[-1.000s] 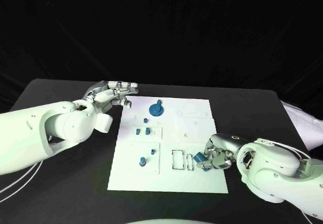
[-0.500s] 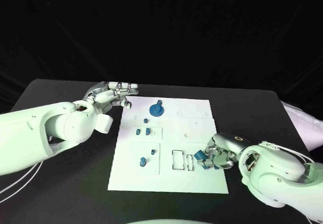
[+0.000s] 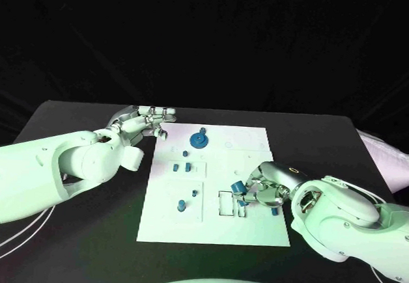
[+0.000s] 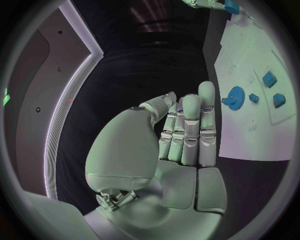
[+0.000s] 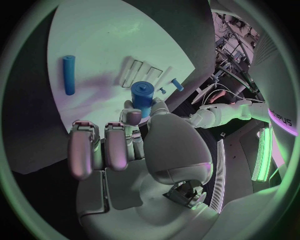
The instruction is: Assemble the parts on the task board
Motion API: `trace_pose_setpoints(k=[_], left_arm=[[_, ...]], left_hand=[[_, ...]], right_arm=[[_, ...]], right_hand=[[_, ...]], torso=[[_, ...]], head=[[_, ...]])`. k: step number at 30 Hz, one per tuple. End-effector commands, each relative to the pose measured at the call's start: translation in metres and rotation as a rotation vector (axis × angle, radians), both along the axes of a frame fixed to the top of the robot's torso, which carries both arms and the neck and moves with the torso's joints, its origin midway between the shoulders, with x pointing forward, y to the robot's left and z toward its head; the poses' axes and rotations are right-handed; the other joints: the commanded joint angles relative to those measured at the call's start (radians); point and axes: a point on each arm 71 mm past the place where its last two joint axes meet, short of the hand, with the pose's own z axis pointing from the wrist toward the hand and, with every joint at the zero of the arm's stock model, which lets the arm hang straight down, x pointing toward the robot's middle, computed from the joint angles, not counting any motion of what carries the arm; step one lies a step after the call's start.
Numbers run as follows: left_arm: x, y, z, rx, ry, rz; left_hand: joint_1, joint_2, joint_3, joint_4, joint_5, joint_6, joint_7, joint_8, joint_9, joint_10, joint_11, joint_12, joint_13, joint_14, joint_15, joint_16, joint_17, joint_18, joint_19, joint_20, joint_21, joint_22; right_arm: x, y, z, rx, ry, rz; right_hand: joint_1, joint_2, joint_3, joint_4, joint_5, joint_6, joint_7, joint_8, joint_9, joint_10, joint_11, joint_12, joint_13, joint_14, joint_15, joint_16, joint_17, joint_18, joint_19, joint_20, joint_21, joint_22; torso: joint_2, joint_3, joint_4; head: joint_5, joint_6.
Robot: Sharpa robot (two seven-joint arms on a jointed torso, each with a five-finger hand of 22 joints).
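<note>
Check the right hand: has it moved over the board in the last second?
Yes. The right hand, holding a blue part, shifted toward the robot's left, inward over the task board and its rectangular slots.

Head cam: high, looking down at the desk [image 3: 84, 117], task board [image 3: 213, 223] frame centre, arms entering from both side edges. Left wrist cam: fisheye behind the left hand [image 4: 178, 145], close, board in the frame's right part. Right wrist cam: fisheye behind the right hand [image 5: 125, 145], very near the board, which takes the upper left. All three share the board; both wrist views catch the opposite arm.
</note>
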Motion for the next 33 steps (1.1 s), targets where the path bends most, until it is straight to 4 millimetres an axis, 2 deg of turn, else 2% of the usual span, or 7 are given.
trace_pose_setpoints(k=[1,18,20,23,27,31,33], left_arm=[[-0.001,-0.003,0.001,-0.015,-0.001,-0.022],[-0.001,-0.003,0.001,-0.017,-0.001,-0.025],[-0.001,-0.004,0.001,-0.017,-0.001,-0.025],[-0.001,-0.004,0.001,-0.017,-0.001,-0.026],[-0.001,-0.004,0.001,-0.017,-0.001,-0.025],[-0.001,-0.004,0.001,-0.017,-0.001,-0.025],[-0.001,-0.004,0.001,-0.017,0.000,-0.025]], left_hand=[[0.000,0.000,-0.008,0.000,0.003,-0.007,0.002,0.005,-0.001,-0.008,-0.002,0.004,0.000,-0.007,-0.001,-0.004,-0.001,0.011,-0.007,0.003,-0.004,-0.002],[-0.006,0.001,-0.012,0.004,0.003,-0.008,0.002,0.006,-0.002,-0.011,-0.002,0.006,0.000,-0.007,0.000,-0.004,-0.002,0.011,-0.007,0.004,-0.006,-0.003],[-0.006,0.001,-0.012,0.004,0.003,-0.008,0.002,0.006,-0.002,-0.011,-0.002,0.006,0.000,-0.007,0.000,-0.004,-0.002,0.011,-0.007,0.004,-0.006,-0.003],[-0.006,0.001,-0.012,0.004,0.003,-0.008,0.002,0.006,-0.002,-0.011,-0.002,0.006,0.000,-0.007,0.000,-0.004,-0.002,0.011,-0.007,0.004,-0.006,-0.003],[-0.006,0.001,-0.012,0.004,0.003,-0.008,0.002,0.006,-0.002,-0.011,-0.002,0.006,0.000,-0.007,0.000,-0.004,-0.002,0.011,-0.007,0.004,-0.006,-0.003],[-0.006,0.001,-0.012,0.004,0.003,-0.008,0.002,0.006,-0.002,-0.011,-0.002,0.006,0.000,-0.007,0.000,-0.004,-0.002,0.011,-0.007,0.004,-0.006,-0.003],[-0.006,0.001,-0.012,0.004,0.003,-0.008,0.002,0.006,-0.002,-0.011,-0.002,0.006,0.000,-0.007,0.000,-0.004,-0.002,0.011,-0.007,0.004,-0.006,-0.003]], right_arm=[[-0.002,0.006,-0.004,-0.032,0.042,0.030],[-0.002,0.024,-0.015,-0.114,0.074,0.114],[-0.001,0.025,-0.015,-0.115,0.063,0.112],[0.000,0.024,-0.014,-0.116,0.038,0.107],[0.002,0.024,-0.011,-0.119,-0.021,0.107],[0.003,0.025,-0.009,-0.121,-0.057,0.110],[0.003,0.025,-0.008,-0.122,-0.066,0.113]], right_hand=[[0.002,0.013,-0.010,0.000,-0.007,0.024,-0.016,0.004,0.034,0.012,-0.001,-0.002,0.004,0.061,-0.008,0.007,0.003,-0.015,0.008,-0.001,0.005,0.045],[-0.033,0.035,-0.037,0.000,-0.043,0.038,-0.022,0.004,0.048,0.025,-0.006,-0.004,0.023,0.059,-0.012,0.006,0.002,-0.014,0.006,-0.005,0.004,0.044],[-0.051,0.035,-0.051,0.000,-0.078,0.039,-0.023,0.003,0.052,0.026,-0.006,-0.009,0.024,0.058,-0.012,0.004,0.000,-0.014,0.005,-0.006,0.003,0.043],[-0.100,0.032,-0.096,0.000,-0.211,0.038,-0.021,-0.001,0.060,0.025,-0.006,-0.024,0.026,0.057,-0.011,-0.001,-0.007,-0.013,0.001,-0.006,0.000,0.039],[-0.179,-0.018,-0.148,0.000,-0.325,0.031,-0.017,-0.008,0.068,0.016,-0.001,-0.051,0.019,0.053,-0.009,-0.012,-0.021,-0.010,-0.008,-0.002,-0.009,0.026],[-0.258,-0.081,-0.104,0.003,-0.337,0.028,-0.016,-0.012,0.077,0.012,0.000,-0.068,0.019,0.053,-0.007,-0.017,-0.026,-0.009,-0.011,-0.001,-0.012,0.023],[-0.266,-0.091,-0.082,0.003,-0.336,0.027,-0.016,-0.013,0.080,0.011,0.000,-0.075,0.019,0.052,-0.007,-0.019,-0.028,-0.009,-0.011,-0.001,-0.013,0.023]], torso=[[0.001,0.0002,-0.0004],[0.000,-0.0004,-0.0007],[0.000,-0.0008,-0.0003],[0.000,-0.0004,-0.0005],[0.000,0.0000,-0.0006],[0.000,0.0001,-0.0008],[0.000,0.0003,-0.0005]], head=[[0.001,-0.001],[0.004,-0.004],[0.004,-0.003],[0.005,-0.003],[0.004,-0.003],[0.004,-0.002],[0.005,-0.003]])
